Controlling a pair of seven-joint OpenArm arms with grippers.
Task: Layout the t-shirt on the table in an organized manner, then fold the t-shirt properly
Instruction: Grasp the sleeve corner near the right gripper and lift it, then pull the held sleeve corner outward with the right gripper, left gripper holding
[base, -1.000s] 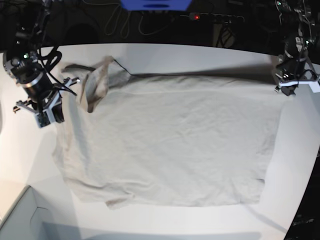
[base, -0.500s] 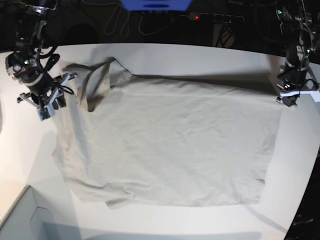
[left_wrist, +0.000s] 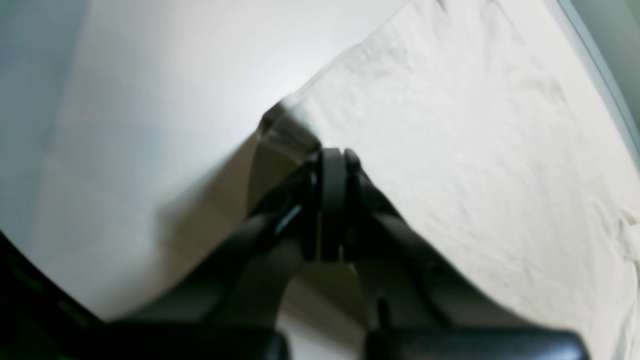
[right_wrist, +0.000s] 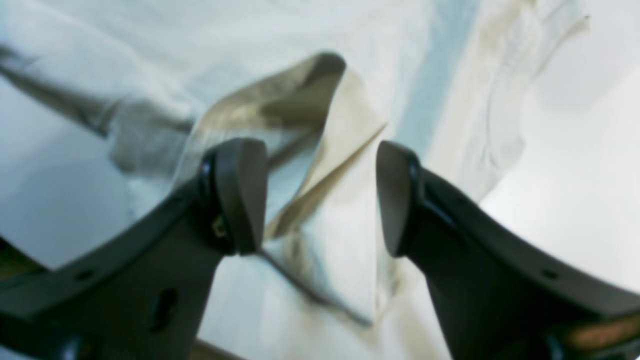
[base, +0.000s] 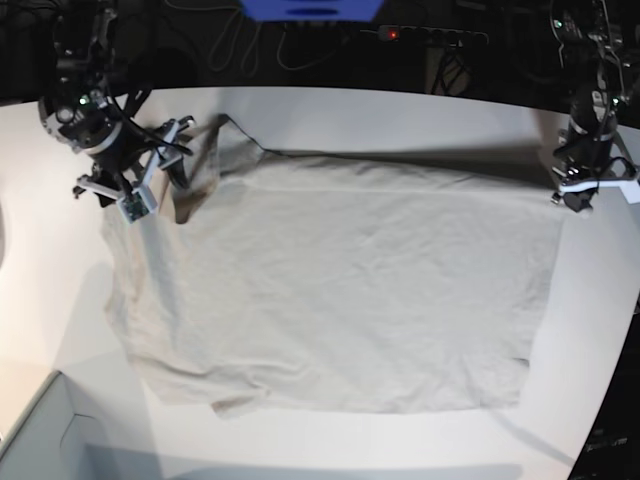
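Note:
The light grey-beige t-shirt (base: 340, 280) lies spread nearly flat on the white table (base: 400, 115). Its far-left sleeve (base: 195, 170) is bunched and folded over. My right gripper (base: 170, 165) hovers open at that sleeve. In the right wrist view its fingers (right_wrist: 240, 195) stand wide apart on either side of an upright fold of cloth (right_wrist: 325, 125). My left gripper (base: 578, 195) sits at the shirt's far-right corner. The left wrist view shows that gripper (left_wrist: 332, 162) shut, with the raised corner of the t-shirt (left_wrist: 475, 150) drawn into its tips.
The corner of a pale box (base: 40, 440) lies at the near left. Behind the table are a blue object (base: 310, 8), cables and a power strip (base: 420, 35) with a red light. The table's curved edge runs down the right side.
My right gripper has opened and moved down and to the right, onto the bunched sleeve. The left gripper has stayed shut at the far-right corner.

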